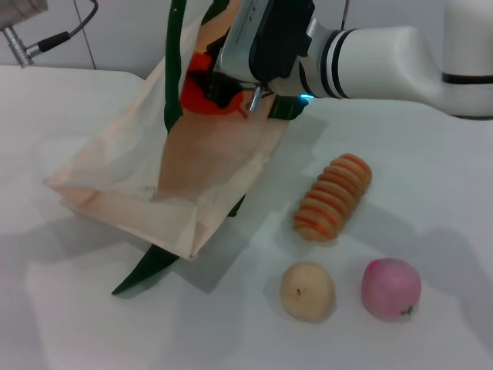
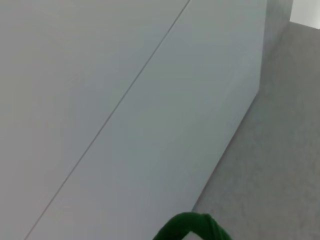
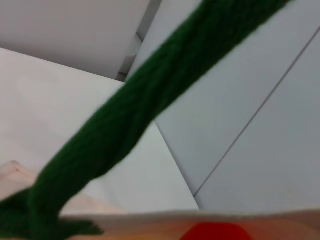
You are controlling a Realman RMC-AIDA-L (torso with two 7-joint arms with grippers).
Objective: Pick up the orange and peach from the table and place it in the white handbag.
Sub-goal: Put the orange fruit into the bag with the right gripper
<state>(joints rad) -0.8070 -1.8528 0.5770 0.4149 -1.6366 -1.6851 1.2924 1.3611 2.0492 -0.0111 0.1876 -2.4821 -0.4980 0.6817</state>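
Head view showed the right gripper (image 1: 219, 89) reaching across from the right side and sitting at the mouth of the white handbag (image 1: 115, 181), which was held up by one dark green strap handle (image 1: 172, 69) rising out of the top of the frame. The orange (image 1: 199, 91) sat in the bag's opening, right against the gripper's dark fingers; how far apart those fingers were, and whether they were clamped on the fruit or not, could not be told. A second green handle (image 1: 146, 270) trailed out from under the bag onto the white table (image 1: 431, 193).

On the table to the right of the bag lay the oblong ridged orange-and-tan piece (image 1: 333, 196). Nearer the front edge sat a beige-tan round fruit (image 1: 306, 290), and just beside it, to the right, the peach (image 1: 391, 289), pink with a small green mark, well apart from the bag.

Right wrist view carried the green strap (image 3: 145, 105) slanting across the frame, with the bag's cream rim (image 3: 150, 217) and a sliver of the orange (image 3: 216, 232) at the picture's lower edge.

Left wrist view gave only wall panels, grey floor and a loop of green strap (image 2: 192, 227); the left gripper itself was not seen.
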